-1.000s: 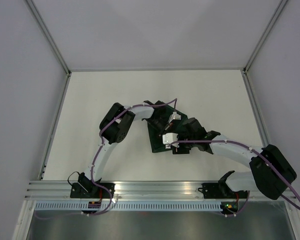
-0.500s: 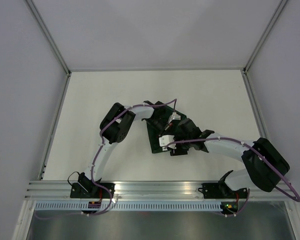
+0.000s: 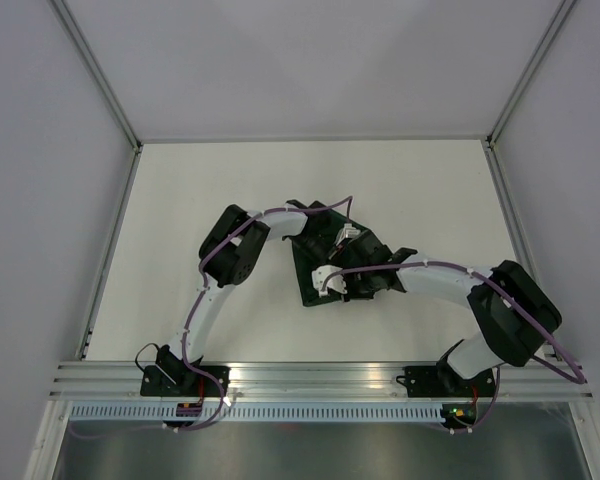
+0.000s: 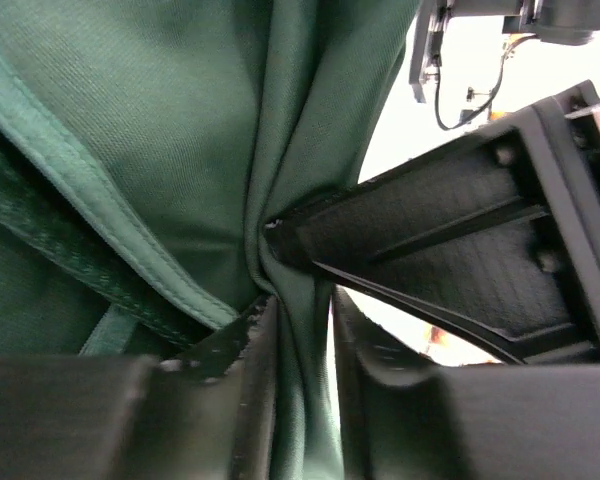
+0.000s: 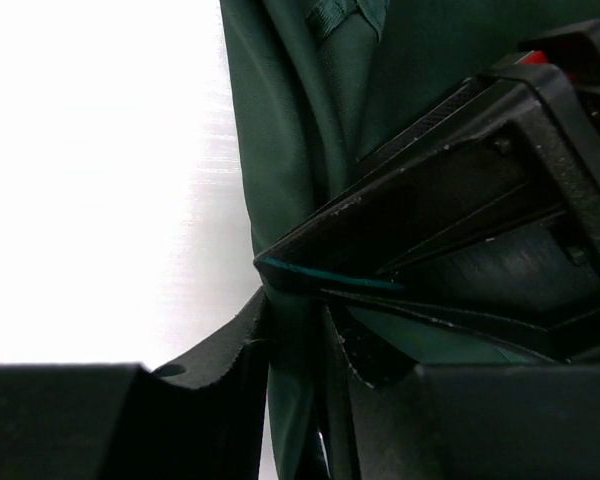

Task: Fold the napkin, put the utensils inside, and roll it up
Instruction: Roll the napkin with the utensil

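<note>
Since a second ago my right arm has moved only a little, its elbow drawn slightly toward the middle and its wrist still close beside the left one. The left arm has hardly shifted.

Both wrists now meet over the napkin (image 4: 160,120), which lies bunched near the middle of the bench, a little toward the near edge and well apart from both side edges. The left gripper (image 4: 302,305) stands narrow with a fold of cloth running up between its fingers. I cannot tell whether it bites or only brackets the fold. The right gripper (image 5: 295,310) is closing on the same fold just beside it, creases fanning out from its tip.

I judge this a hand-over or a re-grip during the folding. To do it well I would keep one firm pinch before easing the other, since this thin, slightly glossy fabric will likely slip. I would also lift only enough to clear the bench, then pull the hem straight so the fold lands flat rather than roped.

The bench (image 3: 210,180) is plain white and matte. Pale wall panels close it on three sides, and an aluminium rail runs along the near edge.
</note>
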You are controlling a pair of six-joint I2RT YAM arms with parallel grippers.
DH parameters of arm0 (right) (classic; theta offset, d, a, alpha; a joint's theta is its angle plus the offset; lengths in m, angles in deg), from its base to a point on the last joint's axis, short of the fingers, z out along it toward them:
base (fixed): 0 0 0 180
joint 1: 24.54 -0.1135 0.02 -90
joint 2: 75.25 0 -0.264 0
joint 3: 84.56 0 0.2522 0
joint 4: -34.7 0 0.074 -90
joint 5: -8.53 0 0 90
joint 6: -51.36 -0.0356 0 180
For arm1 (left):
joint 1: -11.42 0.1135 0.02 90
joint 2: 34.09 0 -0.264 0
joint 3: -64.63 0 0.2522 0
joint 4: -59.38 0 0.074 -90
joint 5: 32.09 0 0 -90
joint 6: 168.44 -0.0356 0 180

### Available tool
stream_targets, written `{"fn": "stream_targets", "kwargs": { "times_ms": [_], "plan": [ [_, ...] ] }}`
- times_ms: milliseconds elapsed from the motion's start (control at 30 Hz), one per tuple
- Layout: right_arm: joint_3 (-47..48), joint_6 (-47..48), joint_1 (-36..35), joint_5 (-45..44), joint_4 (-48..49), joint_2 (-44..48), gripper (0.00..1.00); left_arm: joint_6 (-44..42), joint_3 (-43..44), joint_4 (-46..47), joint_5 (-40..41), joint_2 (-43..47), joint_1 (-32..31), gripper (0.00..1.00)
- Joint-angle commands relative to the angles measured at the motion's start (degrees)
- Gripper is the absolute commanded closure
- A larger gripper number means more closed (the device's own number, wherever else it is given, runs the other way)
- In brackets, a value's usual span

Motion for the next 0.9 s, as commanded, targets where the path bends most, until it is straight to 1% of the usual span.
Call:
{"fn": "stream_targets", "kwargs": {
  "times_ms": [0,100,133,167,333,467,600,667,867],
  "plan": [
    [3.6,-0.5,1.6,3.1,-6.8,-2.4,0.69,-1.9,-0.1,2.6,4.7,1.2,0.8,0.63],
    [7.0,0.4,4.8,7.4,-11.5,-5.6,0.71,1.7,-4.1,8.5,5.1,4.8,1.1,0.59],
    [9.0,0.7,5.4,8.1,-12.8,-6.3,0.71,2.7,-4.7,9.9,5.7,5.8,1.3,0.50],
    [9.8,1.0,6.1,8.9,-15.1,-7.1,0.71,3.7,-5.4,12.7,6.3,6.6,1.4,0.50],
    [14.7,2.9,8.4,12.6,-22.1,-12.2,0.73,8.3,-8.1,17.9,9.4,10.1,2.1,0.50],
    [17.3,4.3,9.2,14.7,-25.8,-16.0,0.73,12.9,-11.3,24.3,11.6,13.5,2.8,0.50],
    [20.2,5.7,10.4,16.1,-29.5,-19.5,0.73,15.8,-14.9,28.6,16.7,17.3,3.7,0.50],
    [22.4,6.6,11.1,16.6,-32.0,-22.0,0.74,16.9,-16.2,30.9,17.8,20.1,4.0,0.50],
    [28.2,8.5,13.2,19.3,-37.9,-28.3,0.74,21.7,-23.1,40.3,25.8,30.2,4.5,0.51]
  ]
}}
